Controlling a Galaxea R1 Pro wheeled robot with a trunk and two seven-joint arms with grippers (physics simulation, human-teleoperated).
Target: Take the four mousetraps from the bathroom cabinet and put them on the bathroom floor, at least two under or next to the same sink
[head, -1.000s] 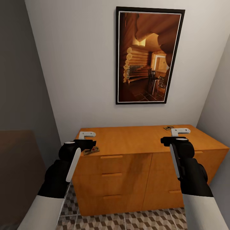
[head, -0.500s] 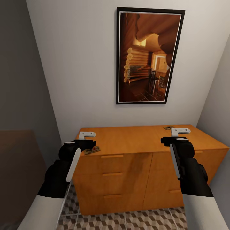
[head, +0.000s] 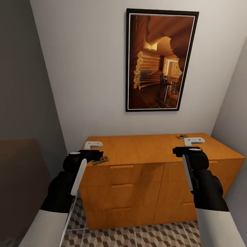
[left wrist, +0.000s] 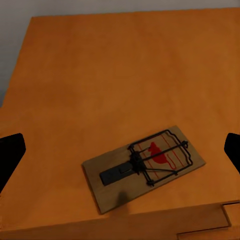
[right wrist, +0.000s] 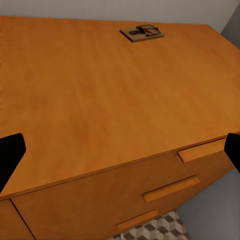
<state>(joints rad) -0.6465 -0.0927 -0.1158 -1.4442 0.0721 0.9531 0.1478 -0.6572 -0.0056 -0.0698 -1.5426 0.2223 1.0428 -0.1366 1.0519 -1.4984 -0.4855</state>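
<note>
Two mousetraps lie flat on the top of the orange-brown cabinet (head: 151,151). The near mousetrap (head: 100,160) sits at the front left edge of the cabinet top, just beside the left gripper (head: 93,145); in the left wrist view this trap (left wrist: 145,166) lies between the two dark fingers (left wrist: 10,157), which stand wide apart with nothing between them touching either one. The far mousetrap (head: 181,137) rests near the back right of the top, close to the wall, beyond the right gripper (head: 193,140). In the right wrist view that trap (right wrist: 142,33) lies well ahead of the spread, empty fingers (right wrist: 10,155). Cube-patterned bathroom floor (head: 137,236) shows below the drawers. A framed picture (head: 160,60) hangs on the wall above.
</note>
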